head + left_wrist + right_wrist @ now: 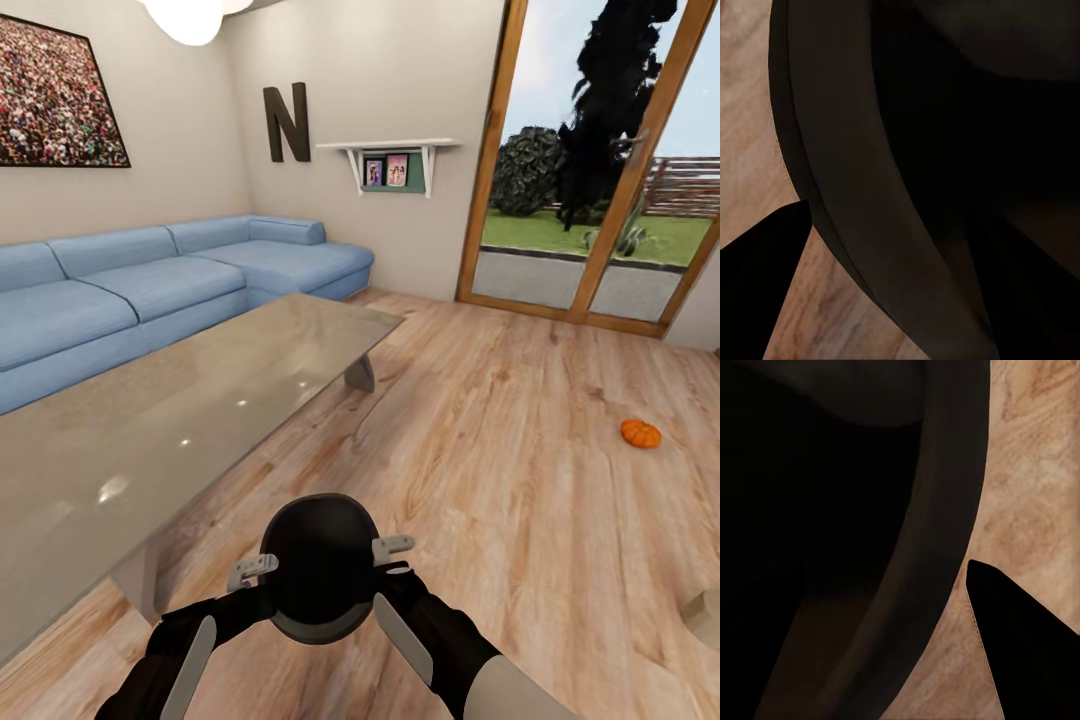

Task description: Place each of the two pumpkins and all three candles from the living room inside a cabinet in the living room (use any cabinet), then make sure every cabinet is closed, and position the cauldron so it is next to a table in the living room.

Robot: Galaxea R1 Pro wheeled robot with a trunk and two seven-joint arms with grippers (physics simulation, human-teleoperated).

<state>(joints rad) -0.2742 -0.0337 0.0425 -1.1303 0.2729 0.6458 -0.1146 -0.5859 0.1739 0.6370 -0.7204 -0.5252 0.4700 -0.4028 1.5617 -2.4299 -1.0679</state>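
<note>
A black round cauldron hangs low in front of me, above the wood floor and beside the near corner of the glass-topped table. My left gripper is shut on its left rim and my right gripper on its right rim. The left wrist view has the cauldron's rim up close with one dark finger outside it. In the right wrist view the rim runs past an outer finger. One orange pumpkin lies on the floor far to the right. The cabinet is out of view.
A blue corner sofa stands behind the table along the left wall. Glass patio doors fill the back right. A beige object is cut off at the right edge. Open wood floor lies between the table and the pumpkin.
</note>
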